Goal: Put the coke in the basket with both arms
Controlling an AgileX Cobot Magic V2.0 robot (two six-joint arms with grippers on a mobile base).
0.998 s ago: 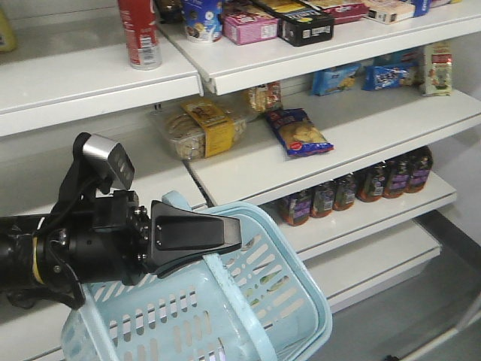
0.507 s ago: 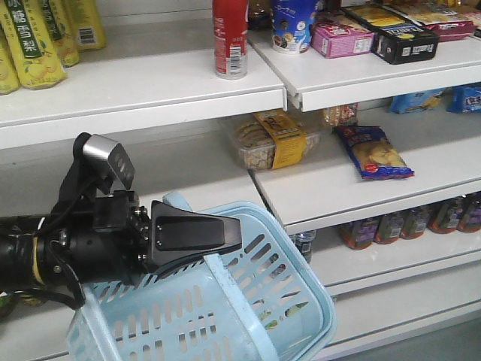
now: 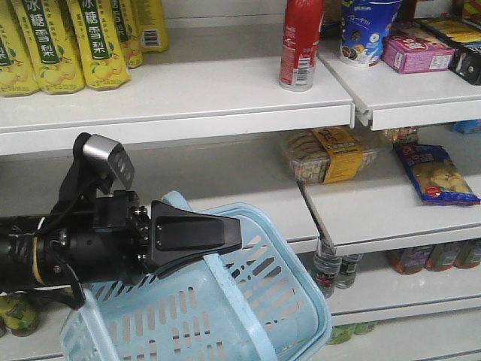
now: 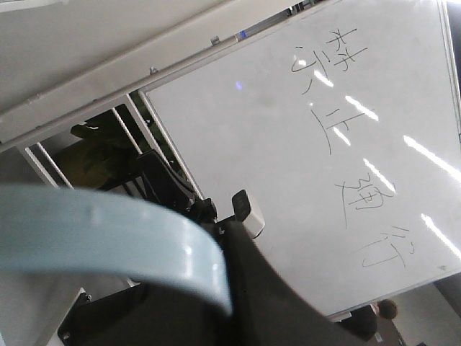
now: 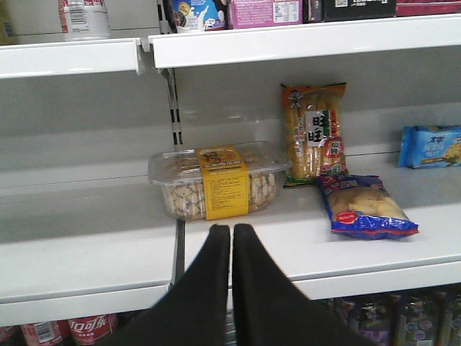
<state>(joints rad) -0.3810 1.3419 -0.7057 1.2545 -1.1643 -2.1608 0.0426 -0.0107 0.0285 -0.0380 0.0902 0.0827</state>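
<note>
The coke (image 3: 299, 43), an all-red bottle with white print, stands upright on the top shelf, right of centre; only its base (image 5: 85, 18) shows in the right wrist view. The light blue basket (image 3: 173, 323) hangs tilted at the bottom of the front view. My left gripper (image 3: 225, 235) is shut on its flat handle (image 4: 108, 231), well below and left of the coke. My right gripper (image 5: 231, 229) is shut with nothing in it, pointing at the middle shelf just in front of a clear cookie box.
Yellow drink bottles (image 3: 68, 45) fill the top shelf's left. A blue cup (image 3: 364, 30) and pink box (image 3: 417, 53) stand right of the coke. The cookie box (image 5: 216, 180) and a blue snack bag (image 5: 364, 209) lie on the middle shelf. Red cans (image 5: 86, 330) sit below.
The whole shelf has slid to the right in the front view, bringing the yellow bottles in at the left. The left arm and the basket keep their place in the frame.
</note>
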